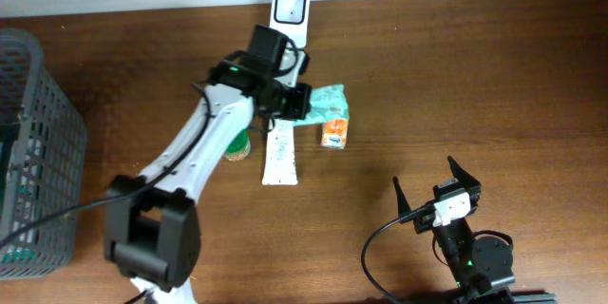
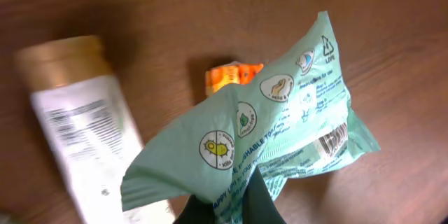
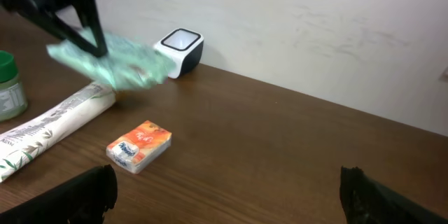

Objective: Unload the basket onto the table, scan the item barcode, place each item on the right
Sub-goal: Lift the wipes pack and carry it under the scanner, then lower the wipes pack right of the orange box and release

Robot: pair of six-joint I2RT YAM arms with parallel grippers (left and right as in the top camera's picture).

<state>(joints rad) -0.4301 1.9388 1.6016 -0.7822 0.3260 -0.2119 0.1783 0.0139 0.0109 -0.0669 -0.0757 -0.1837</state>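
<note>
Filling about a quarter of the left wrist's view, the mint-green packet (image 2: 280, 129) is hanging crumpled from the left gripper (image 2: 238, 203), whose dark fingers are pinching one corner of it tight; only their tips are showing at the bottom edge. Round printed badges are running along the packet's face, and a barcode (image 2: 334, 138) is sitting near its far end, too small to read. Behind it, a white container with a tan end (image 2: 84, 133) is smearing into blur, and an orange tissue pack (image 2: 234, 75) is peeking out, mostly covered.

From overhead, the left gripper (image 1: 296, 102) is holding the packet (image 1: 328, 104) off the table, between the white scanner (image 1: 290, 7) and the tissue pack (image 1: 333, 133). A green-capped jar (image 1: 237, 149) is half hiding under the arm beside a white tube (image 1: 280, 157), and a grey basket (image 1: 38, 133) is running off the left edge.

Over at the right wrist, the packet (image 3: 119, 59) is blurring in front of the scanner (image 3: 180, 45). The right gripper (image 1: 429, 185) is sitting well apart, jaws spread wide around nothing.
</note>
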